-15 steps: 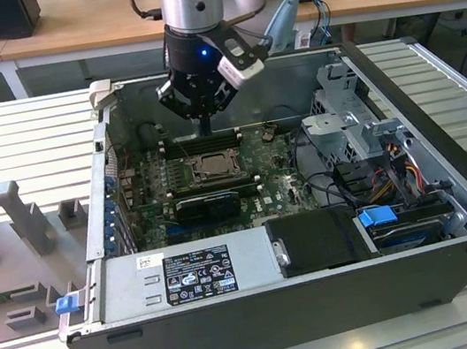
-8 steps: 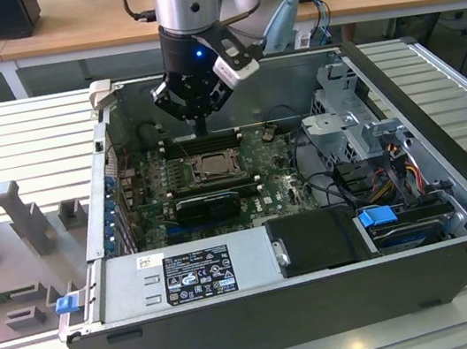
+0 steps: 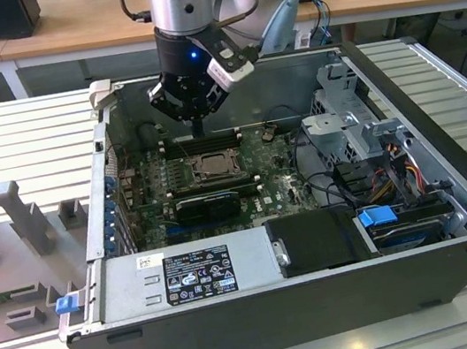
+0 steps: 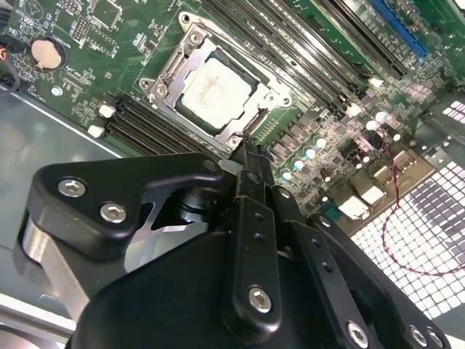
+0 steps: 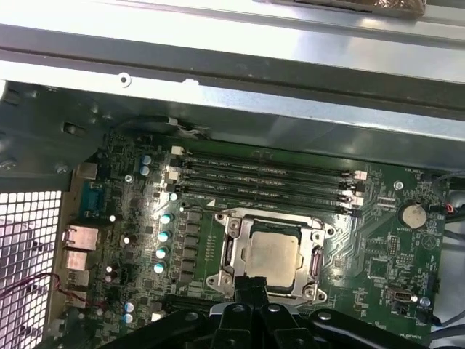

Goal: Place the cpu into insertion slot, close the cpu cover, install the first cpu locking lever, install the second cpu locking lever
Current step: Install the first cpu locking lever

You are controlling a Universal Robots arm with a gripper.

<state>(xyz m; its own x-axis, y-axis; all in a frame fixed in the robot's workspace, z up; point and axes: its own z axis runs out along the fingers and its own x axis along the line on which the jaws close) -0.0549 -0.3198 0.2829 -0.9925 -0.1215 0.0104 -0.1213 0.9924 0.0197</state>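
Observation:
The cpu, a pale square chip, lies flat in the insertion slot on the green motherboard. The cpu cover, a silver frame, lies down around the chip with the chip's face showing through its window. Whether the thin locking levers along the frame are latched I cannot tell. My gripper hangs just above the board at one edge of the socket. Its black fingers are shut together into one narrow tip with nothing held.
Long black memory slots run beside the socket. A coin battery sits on the board. The open computer case has a metal wall, a power supply, a drive cage and loose cables.

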